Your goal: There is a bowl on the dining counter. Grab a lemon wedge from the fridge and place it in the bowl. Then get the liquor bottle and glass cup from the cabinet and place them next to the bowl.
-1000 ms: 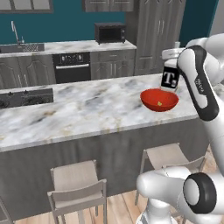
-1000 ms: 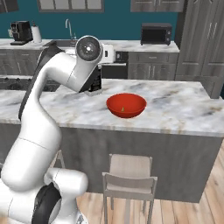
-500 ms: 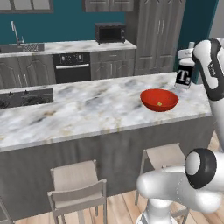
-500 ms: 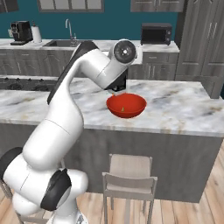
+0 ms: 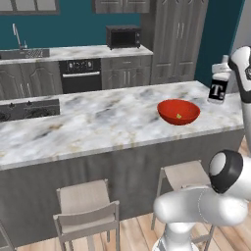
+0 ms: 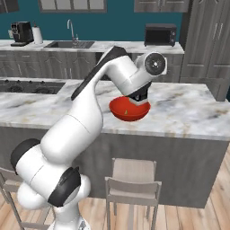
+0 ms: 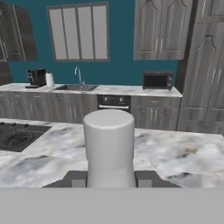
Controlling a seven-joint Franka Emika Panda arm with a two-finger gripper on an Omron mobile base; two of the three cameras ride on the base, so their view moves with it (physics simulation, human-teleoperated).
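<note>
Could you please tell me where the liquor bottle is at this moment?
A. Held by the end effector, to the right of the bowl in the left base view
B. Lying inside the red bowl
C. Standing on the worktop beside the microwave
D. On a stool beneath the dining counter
A: in the left base view the liquor bottle sits upright at the arm's end, right of the bowl, and the end effector grips its neck.
</note>
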